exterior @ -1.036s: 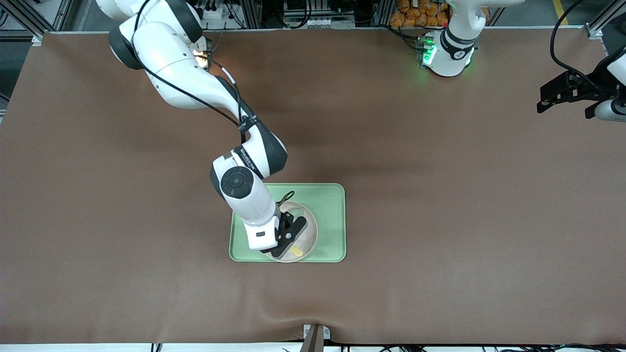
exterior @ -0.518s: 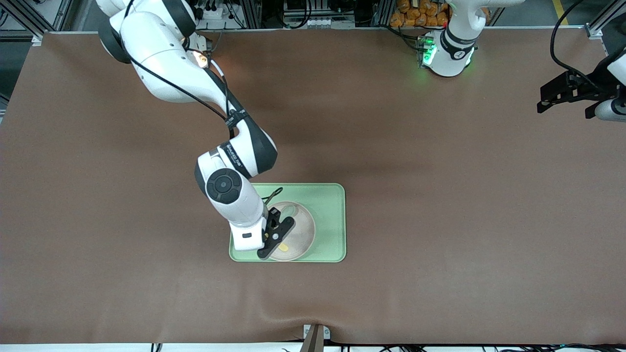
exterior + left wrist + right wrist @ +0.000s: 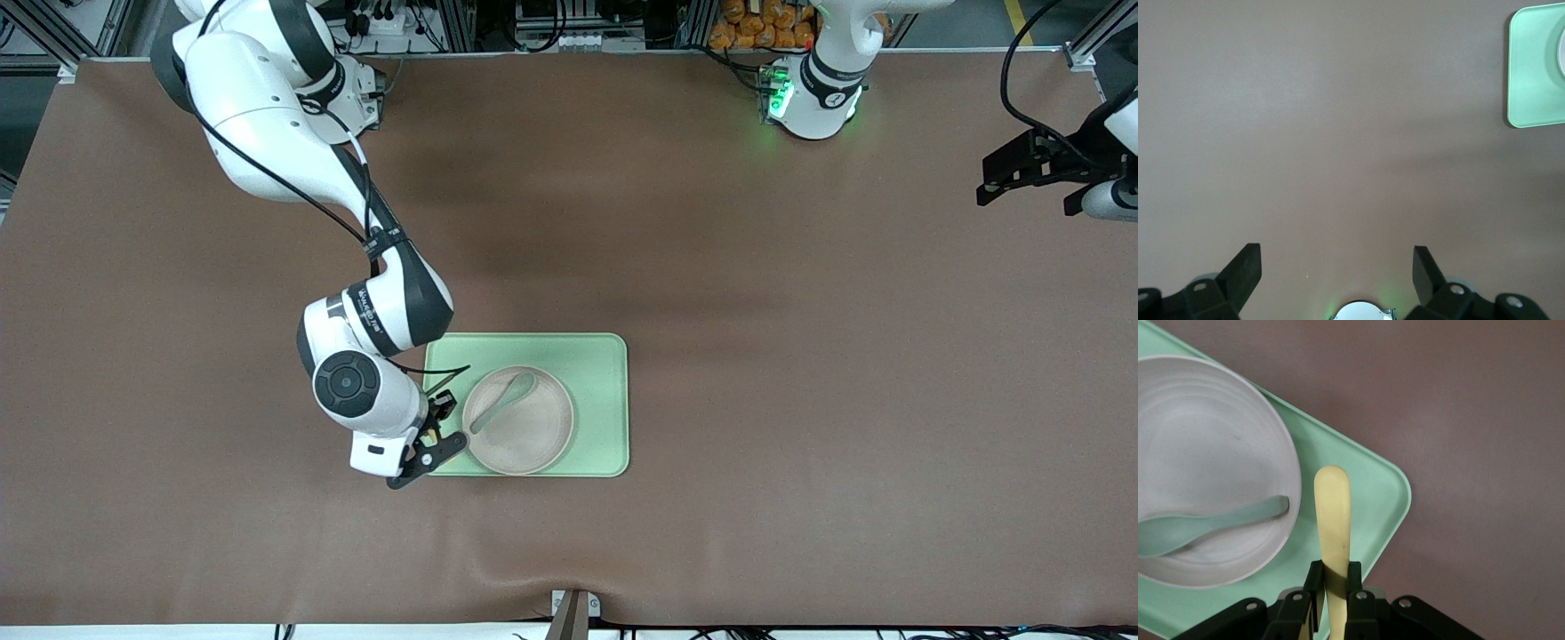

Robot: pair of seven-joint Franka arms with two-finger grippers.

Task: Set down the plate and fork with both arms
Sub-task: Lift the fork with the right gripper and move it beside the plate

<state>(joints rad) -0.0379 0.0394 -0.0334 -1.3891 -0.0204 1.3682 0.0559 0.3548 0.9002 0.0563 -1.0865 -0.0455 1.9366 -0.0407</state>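
Here the brown tabletop carries a light-green tray, the landmark for all positions, on which the plate rests with a grey-green spoon lying in it. The right hand, clamped on the pale-yellow fork, hangs over the tray's corner toward the right arm's end, so the step in hand appears to be setting the fork down, which calls for lowering it onto the narrow tray strip beside the plate's rim. The left hand waits with fingers spread, well apart from the tray over bare tabletop toward the left arm's end.
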